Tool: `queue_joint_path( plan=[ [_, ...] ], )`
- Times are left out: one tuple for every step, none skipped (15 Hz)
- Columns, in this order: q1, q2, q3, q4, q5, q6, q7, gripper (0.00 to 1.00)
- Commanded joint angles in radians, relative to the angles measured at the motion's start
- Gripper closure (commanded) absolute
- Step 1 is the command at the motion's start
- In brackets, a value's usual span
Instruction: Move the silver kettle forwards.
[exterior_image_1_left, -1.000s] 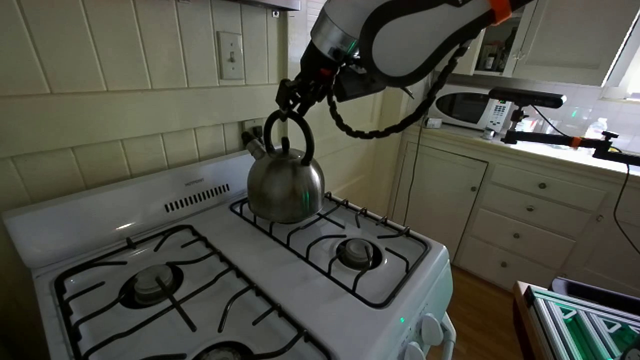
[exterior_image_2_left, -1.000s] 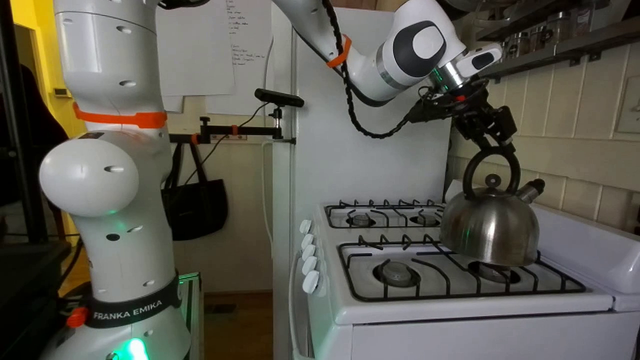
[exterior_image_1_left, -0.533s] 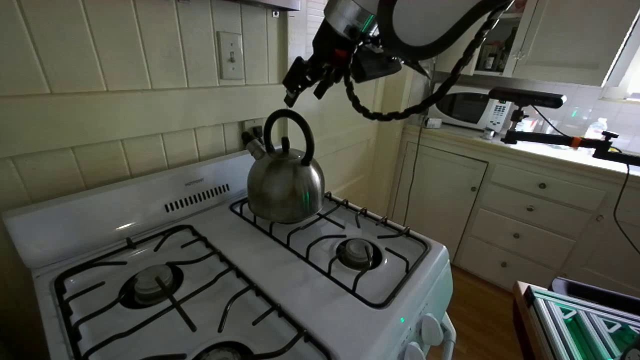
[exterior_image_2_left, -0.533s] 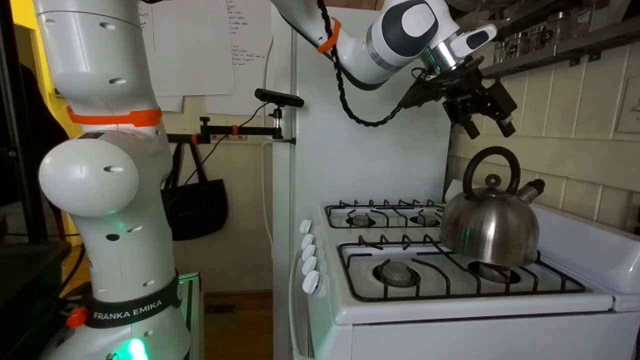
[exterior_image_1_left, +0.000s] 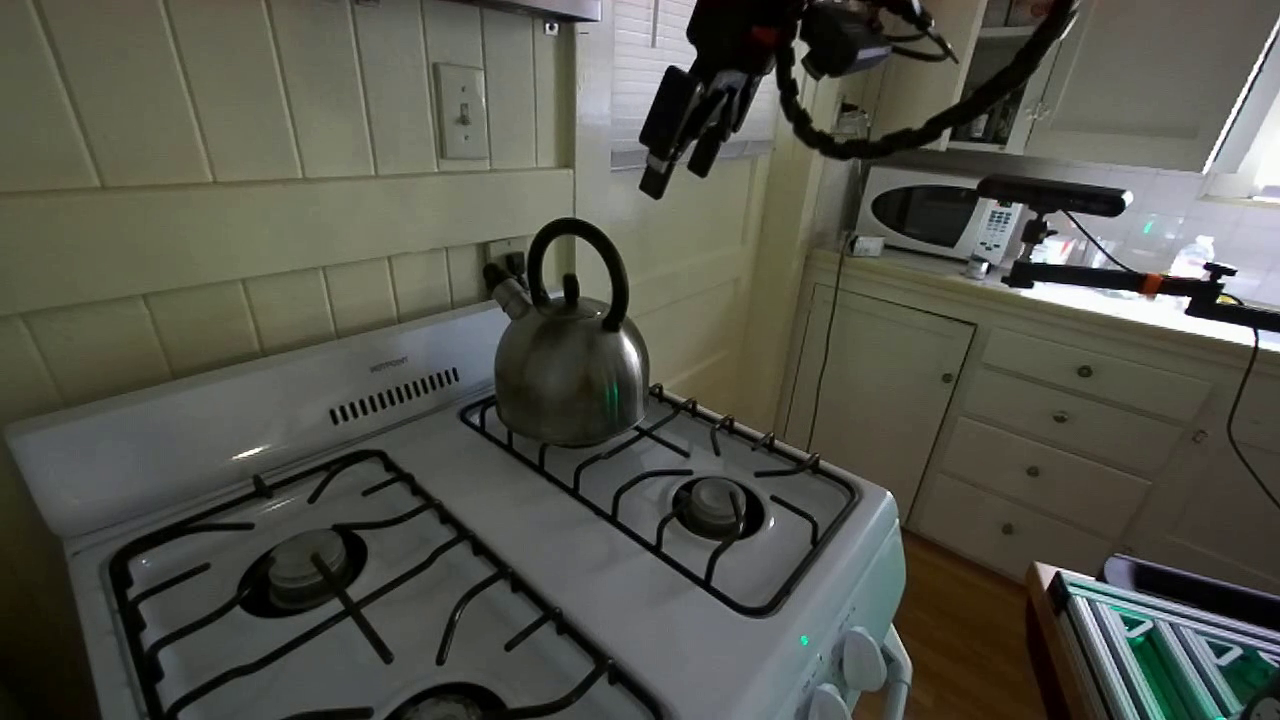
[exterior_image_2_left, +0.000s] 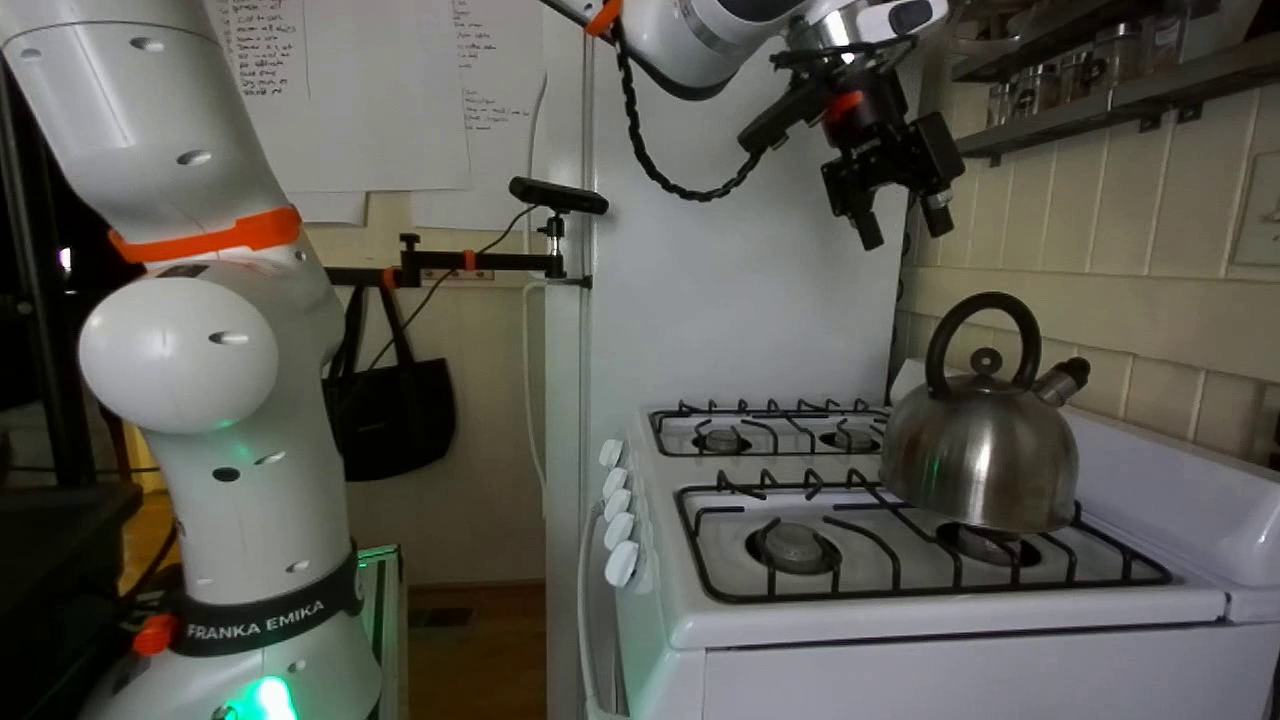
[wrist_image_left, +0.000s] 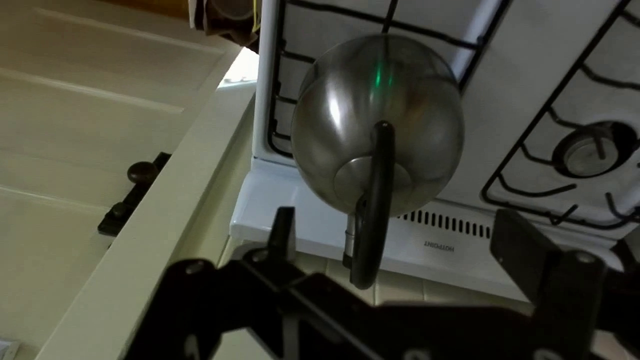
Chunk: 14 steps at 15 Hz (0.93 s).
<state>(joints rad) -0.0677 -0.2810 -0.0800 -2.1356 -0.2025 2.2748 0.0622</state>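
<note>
Grate (exterior_image_2_left: 780, 598) carries kettle (exterior_image_2_left: 980, 460), frame right in an exterior view; gripper (exterior_image_2_left: 904, 232) upper right, jaws spread, empty, probably to clear handle (exterior_image_2_left: 980, 301).

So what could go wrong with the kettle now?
The tool hangs open, higher than the kettle. If it dipped crookedly, it might knock the tall handle and tip the kettle. Sliding the kettle might snag it on the grate underneath. Its spout points toward the wall, so a shove that way might bump it.
</note>
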Motion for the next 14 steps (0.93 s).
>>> queue_joint_path(
  plan=[
    [0.016,-0.111,0.007,-0.055,0.08,-0.137,-0.069,0.0],
    [0.017,-0.132,0.009,-0.065,0.095,-0.17,-0.072,0.0],
    [0.022,-0.151,0.008,-0.072,0.115,-0.202,-0.081,0.0],
    [0.028,-0.168,0.009,-0.083,0.136,-0.23,-0.083,0.0],
    [0.034,-0.182,0.01,-0.092,0.153,-0.251,-0.087,0.0],
    [0.039,-0.194,0.016,-0.103,0.165,-0.272,-0.082,0.0],
    [0.045,-0.203,0.017,-0.111,0.18,-0.288,-0.084,0.0],
    [0.025,-0.159,0.021,-0.066,0.143,-0.256,-0.07,0.0],
    [0.027,-0.166,0.024,-0.071,0.145,-0.26,-0.07,0.0],
    [0.026,-0.165,0.024,-0.068,0.145,-0.26,-0.07,0.0],
    [0.025,-0.164,0.024,-0.066,0.144,-0.26,-0.07,0.0],
    [0.024,-0.162,0.023,-0.065,0.144,-0.26,-0.07,0.0],
    [0.023,-0.16,0.023,-0.064,0.144,-0.26,-0.07,0.0],
    [0.023,-0.16,0.023,-0.064,0.144,-0.26,-0.07,0.0]
  ],
)
